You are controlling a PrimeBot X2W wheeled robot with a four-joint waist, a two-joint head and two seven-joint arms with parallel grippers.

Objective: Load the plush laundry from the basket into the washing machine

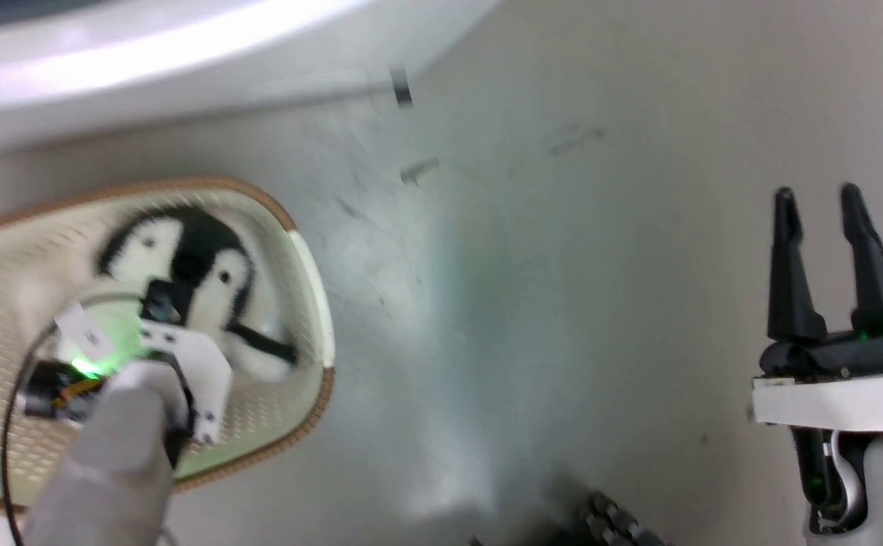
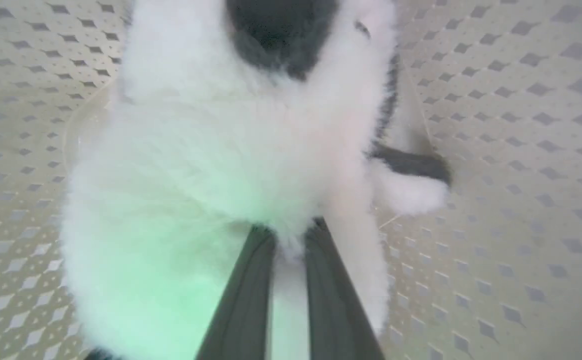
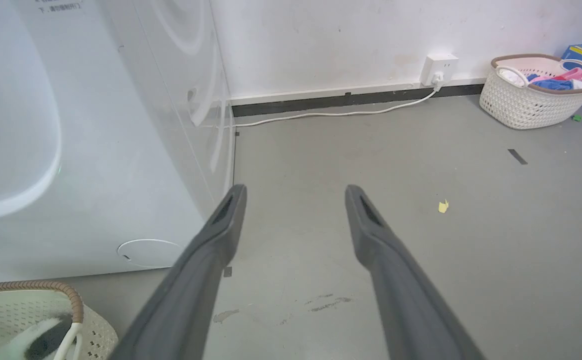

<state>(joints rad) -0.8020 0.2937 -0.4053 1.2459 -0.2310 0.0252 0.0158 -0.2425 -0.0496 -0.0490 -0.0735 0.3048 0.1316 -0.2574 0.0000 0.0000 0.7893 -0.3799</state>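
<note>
Left pincer (image 2: 293, 230) sits down inside the basket (image 2: 521, 150), narrowed onto a small tuft of the plush toy (image 2: 211, 150) lying right at its tips. Only fluff is grabbed, so it could slip on the lift or drag against the basket's side. Right pincer (image 1: 817, 196) hangs wide and empty well off to the side, with the washer (image 3: 96, 150) beyond the basket.

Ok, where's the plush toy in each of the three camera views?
Head view: plush toy at left, lying in the basket.
Left wrist view: plush toy at centre, close up, at the left gripper fingertips.
Right wrist view: plush toy in the bottom-left corner, inside the basket.
Shared landmark: the basket's perforated cream wall.
</note>
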